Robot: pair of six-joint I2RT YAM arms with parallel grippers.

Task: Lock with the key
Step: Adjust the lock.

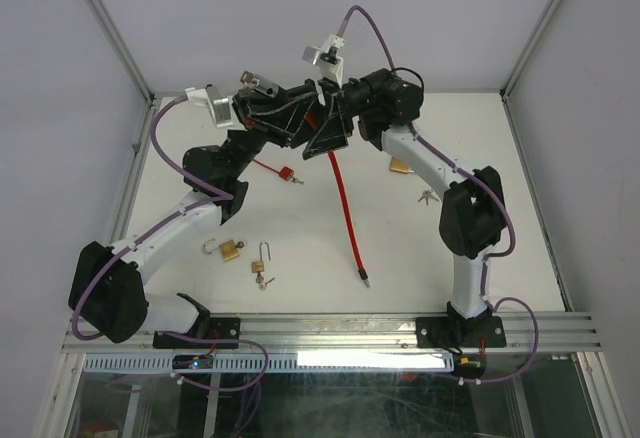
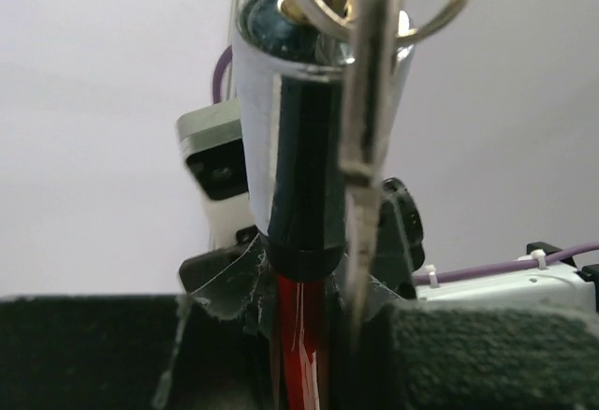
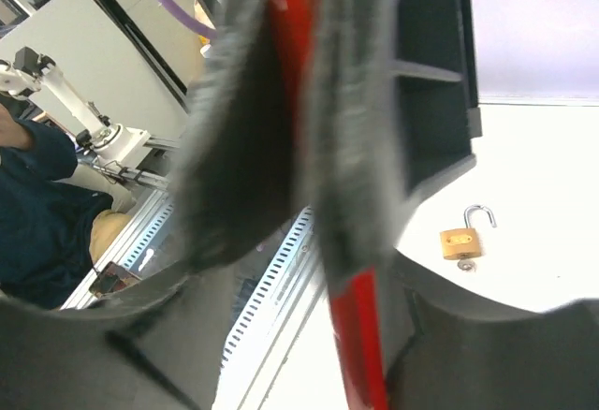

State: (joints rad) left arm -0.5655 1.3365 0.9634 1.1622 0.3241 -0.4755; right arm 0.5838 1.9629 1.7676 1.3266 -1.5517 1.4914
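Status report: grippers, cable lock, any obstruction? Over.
Left gripper shut on cable lock, key ring on top. Right gripper around red cable, grip unclear. No obstruction seen.

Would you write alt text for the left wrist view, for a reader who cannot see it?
Close up, a chrome and black cylindrical lock barrel has a silver key dangling from a metal ring at its top. Below, its red cable and the key's blade pass between the left pincer's dark padded fingers.

The blurred key (image 2: 363, 101) is cut off at the top edge.
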